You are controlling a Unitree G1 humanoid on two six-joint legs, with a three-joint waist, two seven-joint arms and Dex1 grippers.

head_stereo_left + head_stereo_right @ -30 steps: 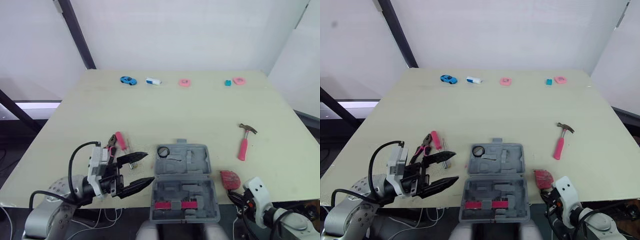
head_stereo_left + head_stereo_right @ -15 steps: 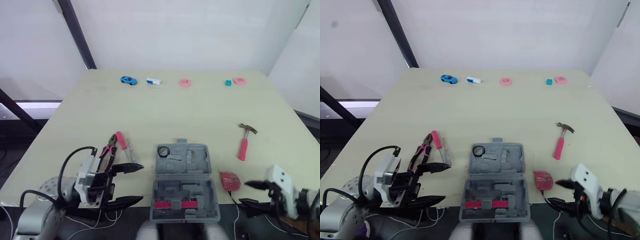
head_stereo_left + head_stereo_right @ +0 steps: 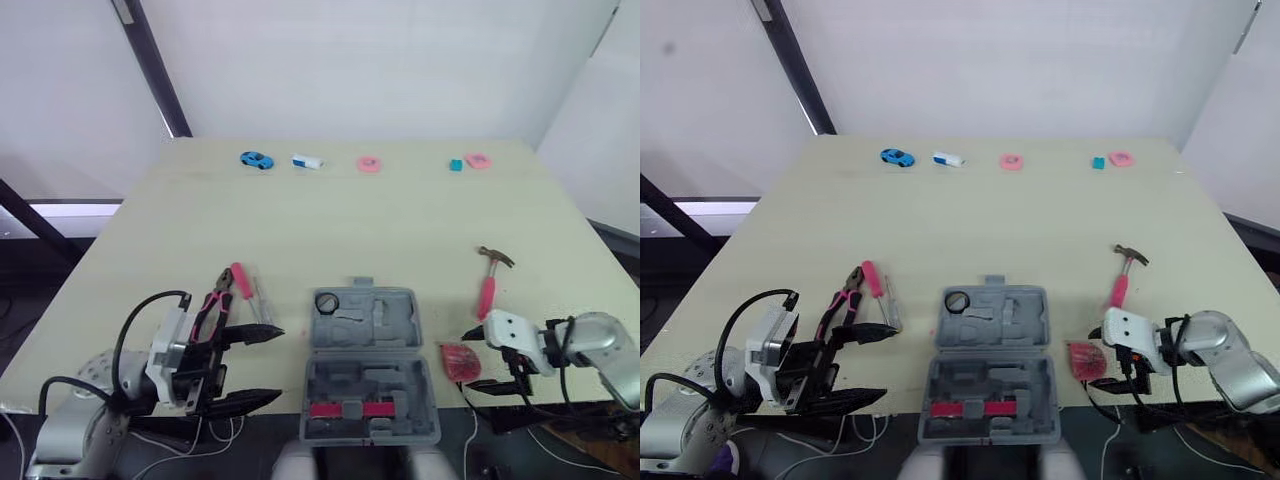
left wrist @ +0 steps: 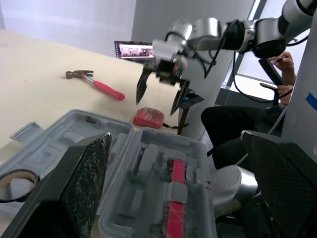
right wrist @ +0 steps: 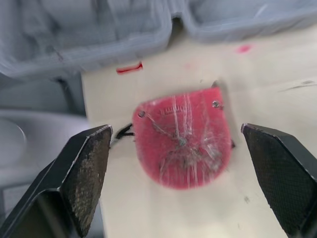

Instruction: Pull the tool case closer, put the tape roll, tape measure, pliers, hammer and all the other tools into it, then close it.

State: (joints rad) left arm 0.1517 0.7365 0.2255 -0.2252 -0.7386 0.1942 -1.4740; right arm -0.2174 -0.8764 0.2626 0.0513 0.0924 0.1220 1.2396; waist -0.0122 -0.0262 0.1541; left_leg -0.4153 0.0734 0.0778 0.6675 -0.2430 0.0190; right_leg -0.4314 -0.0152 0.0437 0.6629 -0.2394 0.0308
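- Right fingers (image 4: 141,85) are hovering released over the red tape measure (image 5: 182,144), lying on the worktop (image 3: 350,220) just right of the open tool case (image 3: 372,382).
- Left fingers (image 3: 258,334) are hanging released near the pliers (image 3: 216,304).

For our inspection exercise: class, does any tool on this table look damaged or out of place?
The red tape measure, lying just right of the open tool case, shows pale crack-like lines across its face. Whether they are scratches or true cracks is hard to tell.
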